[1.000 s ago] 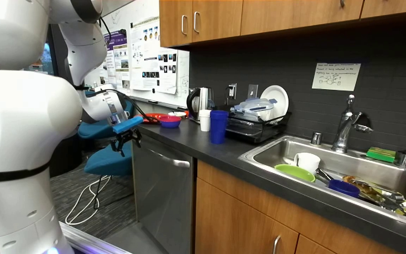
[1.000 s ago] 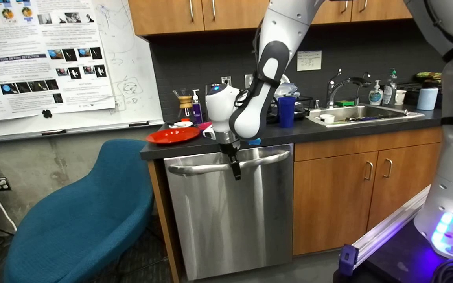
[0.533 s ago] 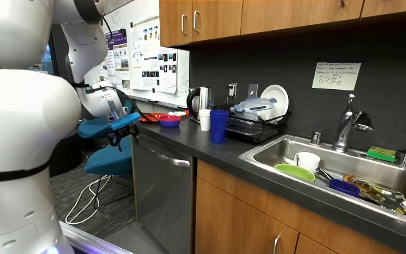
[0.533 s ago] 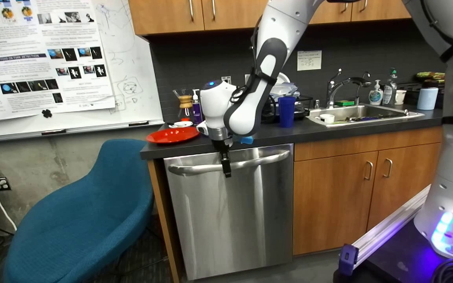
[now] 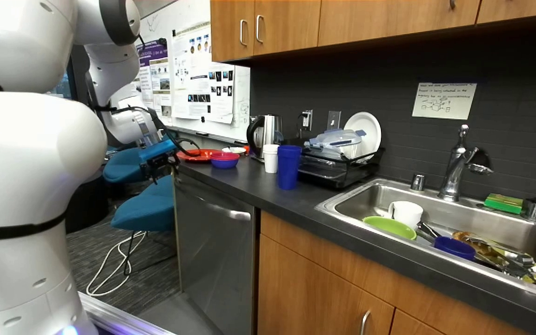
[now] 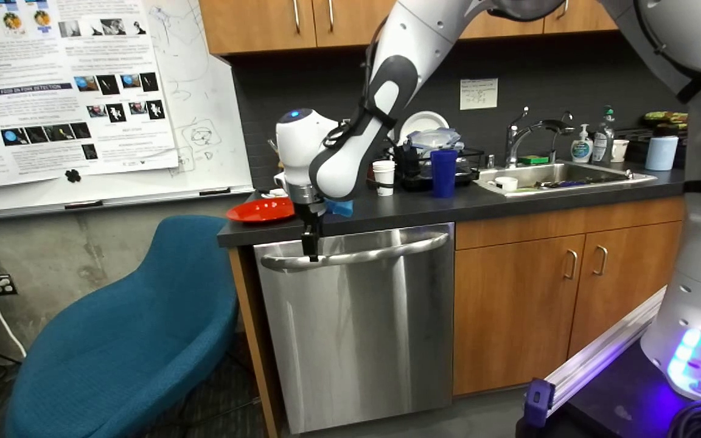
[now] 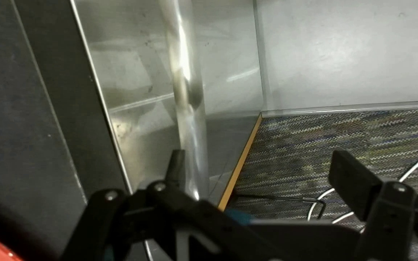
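My gripper is open, its two black fingers wide apart with nothing held between them. In the wrist view the left finger overlaps the near end of the dishwasher's steel bar handle; whether they touch I cannot tell. The other finger stands over the carpet. An exterior view puts the gripper in front of the left end of the handle, pointing down. Elsewhere the gripper hangs beside the counter's end, below a blue block on the wrist. The dishwasher door is closed.
A red plate lies at the counter's left end, near the wrist. Red and blue bowls, white cups, a blue cup and a dish rack stand farther along. A blue chair sits left of the dishwasher.
My gripper has moved left and upward along the dishwasher front, toward the handle's left end. White cups and the dish rack's plate now show from behind the arm. The jaws seem unchanged.
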